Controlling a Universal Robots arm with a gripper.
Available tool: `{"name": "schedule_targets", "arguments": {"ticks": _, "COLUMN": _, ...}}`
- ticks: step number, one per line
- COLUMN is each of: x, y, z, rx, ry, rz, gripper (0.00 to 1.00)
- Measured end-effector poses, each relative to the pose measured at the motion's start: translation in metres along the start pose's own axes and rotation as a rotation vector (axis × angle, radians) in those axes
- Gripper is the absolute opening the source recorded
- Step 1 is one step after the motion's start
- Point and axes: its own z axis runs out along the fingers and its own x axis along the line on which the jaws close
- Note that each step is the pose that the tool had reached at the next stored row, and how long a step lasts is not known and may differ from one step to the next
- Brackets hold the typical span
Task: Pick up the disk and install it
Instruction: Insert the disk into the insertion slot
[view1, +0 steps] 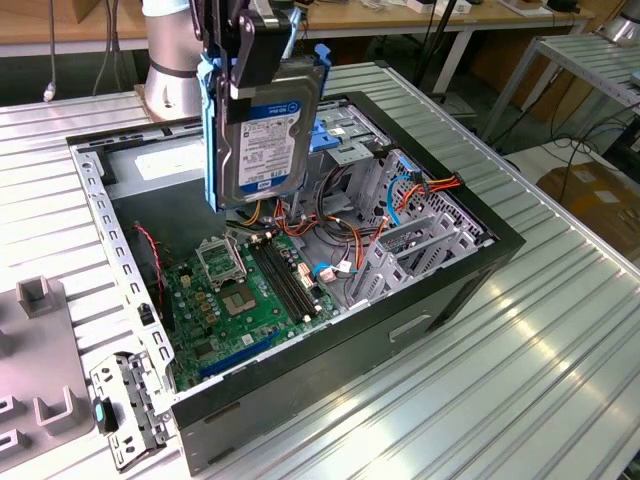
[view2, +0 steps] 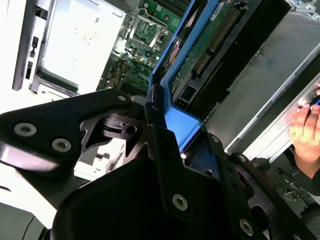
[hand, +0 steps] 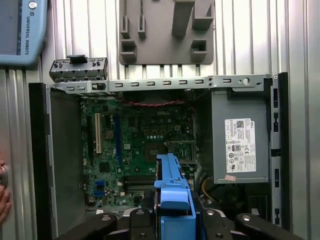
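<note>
Jaws pinch disk (view1: 262, 135) at its top end. Disk hangs upright in air over open computer case (view1: 440, 290), above green board (view1: 235, 300). Best to hold tight, keep disk straight, stay clear of wires (view1: 345, 235), go slow near metal cage (view1: 350, 150).

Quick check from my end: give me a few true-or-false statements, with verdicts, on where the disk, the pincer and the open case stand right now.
1. The pincer grips the disk above the case. True.
2. The disk lies flat on the motherboard. False: it hangs on edge, clear of the motherboard.
3. The case has its side cover on. False: it is open, with the motherboard exposed.
4. A hand shows in the second wrist view. True.
</note>
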Motion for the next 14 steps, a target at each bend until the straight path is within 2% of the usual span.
{"name": "schedule_targets", "arguments": {"ticks": 5, "x": 0.0193, "y": -0.0009, "z": 0.0009, "rx": 0.0, "ry": 0.0011, "rz": 0.0, "gripper": 0.37}}
{"name": "schedule_targets", "arguments": {"ticks": 7, "x": 0.0245, "y": -0.0011, "z": 0.0012, "rx": 0.0, "ry": 0.0015, "rz": 0.0, "gripper": 0.37}}
{"name": "schedule_targets", "arguments": {"ticks": 12, "x": 0.044, "y": -0.0024, "z": 0.0022, "rx": 0.0002, "ry": 0.0052, "rz": 0.0, "gripper": 0.37}}
{"name": "schedule_targets", "arguments": {"ticks": 14, "x": 0.0445, "y": -0.0066, "z": 0.0023, "rx": 0.0003, "ry": 0.0052, "rz": 0.0, "gripper": 0.37}}
